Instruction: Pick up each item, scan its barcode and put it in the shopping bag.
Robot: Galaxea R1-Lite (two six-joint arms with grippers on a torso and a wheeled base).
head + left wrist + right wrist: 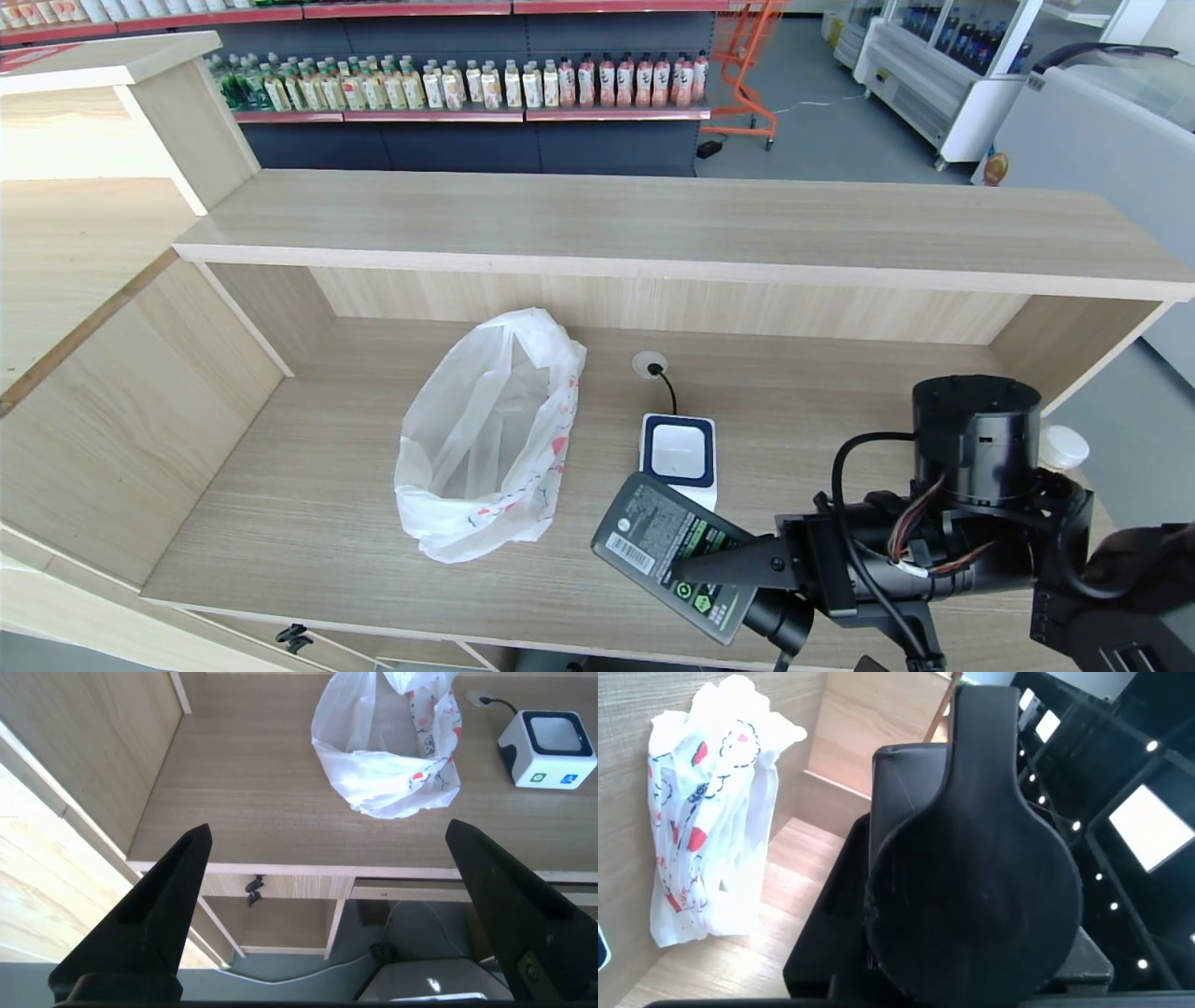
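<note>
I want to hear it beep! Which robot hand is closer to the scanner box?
Right. The right gripper holds a dark packet right beside the scanner. The left gripper hangs open off the counter's front edge, farther away.

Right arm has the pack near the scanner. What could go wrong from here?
1. The pack shows its barcode upward, away from the upturned window of the scanner; the scan may miss unless it is turned.
2. The shopping bag lies slumped, its mouth unheld; the pack could catch the rim.
3. The right gripper grips one end only, so the pack might slip.
</note>
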